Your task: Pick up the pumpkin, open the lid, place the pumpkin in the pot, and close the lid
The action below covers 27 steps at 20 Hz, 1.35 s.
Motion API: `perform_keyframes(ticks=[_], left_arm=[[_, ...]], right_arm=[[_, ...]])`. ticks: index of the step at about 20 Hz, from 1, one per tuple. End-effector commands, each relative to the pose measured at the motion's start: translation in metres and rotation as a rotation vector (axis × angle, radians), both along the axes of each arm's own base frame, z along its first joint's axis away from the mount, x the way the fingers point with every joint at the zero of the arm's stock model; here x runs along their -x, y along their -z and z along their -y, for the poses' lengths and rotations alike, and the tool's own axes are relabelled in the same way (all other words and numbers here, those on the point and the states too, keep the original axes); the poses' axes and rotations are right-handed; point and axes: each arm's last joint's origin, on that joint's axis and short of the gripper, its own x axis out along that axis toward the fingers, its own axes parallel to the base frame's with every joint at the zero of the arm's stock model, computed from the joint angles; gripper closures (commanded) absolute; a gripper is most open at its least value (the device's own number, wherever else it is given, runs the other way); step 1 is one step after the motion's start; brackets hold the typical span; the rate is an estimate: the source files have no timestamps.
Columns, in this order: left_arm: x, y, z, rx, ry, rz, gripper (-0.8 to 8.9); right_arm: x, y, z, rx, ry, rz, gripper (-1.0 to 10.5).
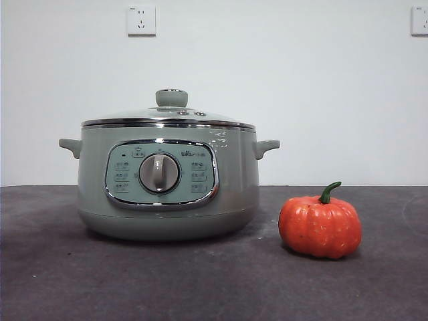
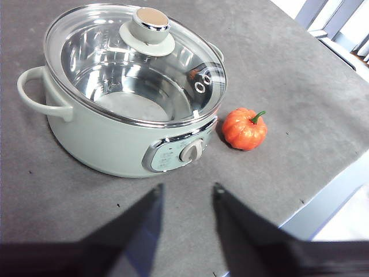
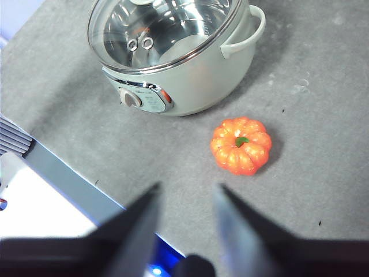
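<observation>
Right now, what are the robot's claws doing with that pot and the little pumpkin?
Nothing is being held. The pumpkin sits on the table beside the pot, apart from it. The lid is on the pot, and through the glass the pot looks empty. Both claws hang open above the table: the left claw faces the pot's dial side, and the right claw is nearer the pumpkin. No step of the job has been done yet.

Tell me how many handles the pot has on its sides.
2. One handle sticks out from the pot on the side away from the pumpkin; the other handle is on the pumpkin's side. None appear hidden.
</observation>
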Motion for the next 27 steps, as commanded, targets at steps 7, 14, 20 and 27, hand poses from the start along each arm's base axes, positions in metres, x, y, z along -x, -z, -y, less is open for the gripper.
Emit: perform_keyframes(ticks=[7,14,20,27], left_arm=[[0.0,-0.002,0.0,-0.007,0.003,0.011,0.53],[0.0,-0.002,0.0,-0.005,0.002,0.011,0.54],[0.0,-0.002,0.0,-0.005,0.002,0.01,0.54],[0.0,-0.002,0.0,-0.006,0.002,0.01,0.54]], right_arm=[[-0.006,0.003,-0.006,-0.007,-0.029,-0.036,2.0],[-0.052,0.029,-0.044,0.164,-0.12,-0.111,2.0],[-0.107,0.079,-0.084,0.324,-0.14,-0.187,1.9],[-0.143,0.132,-0.107,0.443,-0.123,-0.252,1.9]])
